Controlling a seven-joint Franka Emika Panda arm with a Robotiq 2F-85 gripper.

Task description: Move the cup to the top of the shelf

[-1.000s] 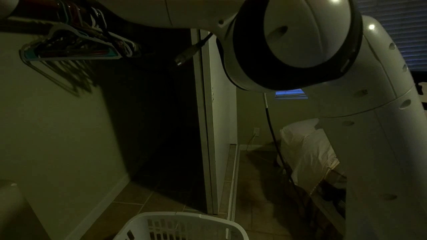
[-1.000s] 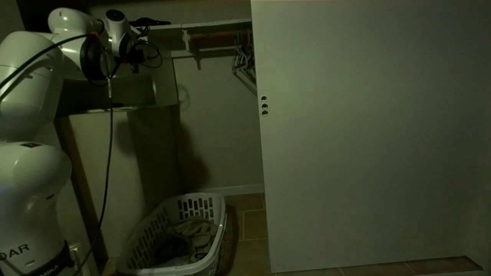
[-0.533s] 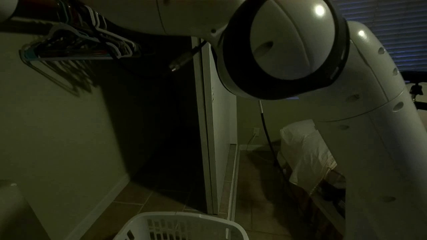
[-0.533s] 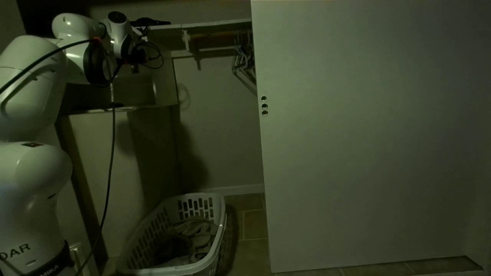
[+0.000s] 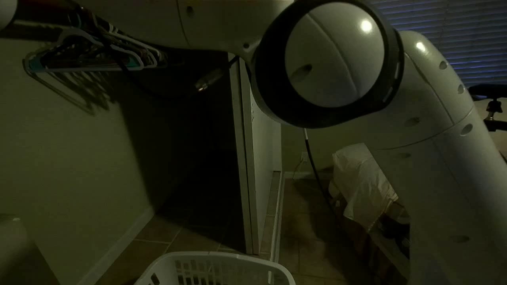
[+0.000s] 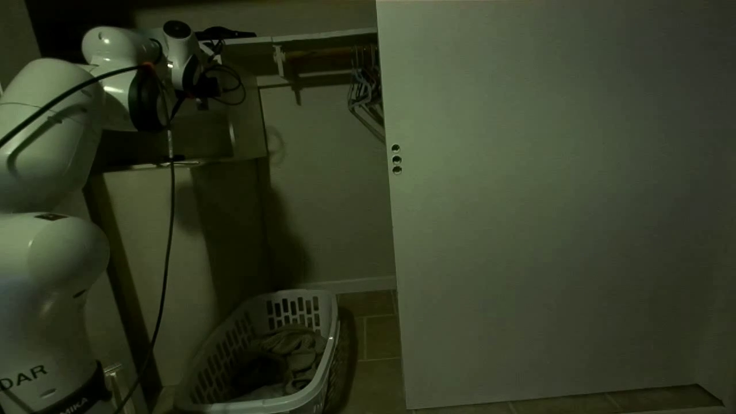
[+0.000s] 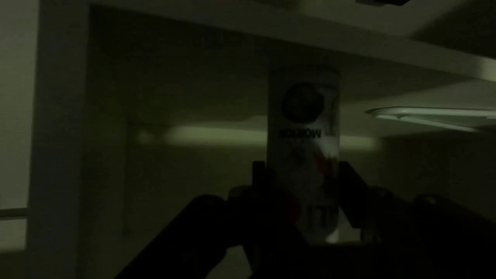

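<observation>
No cup shows; the wrist view shows a white printed canister [image 7: 304,151] with lettering upside down. My gripper [image 7: 304,182] has one dark finger against each side of the canister, and they look flush with it, though the picture is very dark. The fingers hide part of the canister's lower left. Behind it is a shelf compartment with a pale board [image 7: 232,21] across the top of the picture; whether the canister touches it I cannot tell. In an exterior view the gripper [image 6: 206,86] is in front of the cubby [image 6: 248,135], below the top shelf [image 6: 328,35].
A black object [image 6: 227,33] lies on the top shelf. Hangers [image 6: 365,98] hang from a rod beside a sliding door [image 6: 552,201]. A laundry basket [image 6: 330,345] stands on the floor. A cable [image 6: 168,230] hangs from the arm. The wrist view shows a white looped object [image 7: 426,111].
In both exterior views the arm has come down a little. In an exterior view the wrist has moved slightly down and right. The basket, door and hangers have not moved.
</observation>
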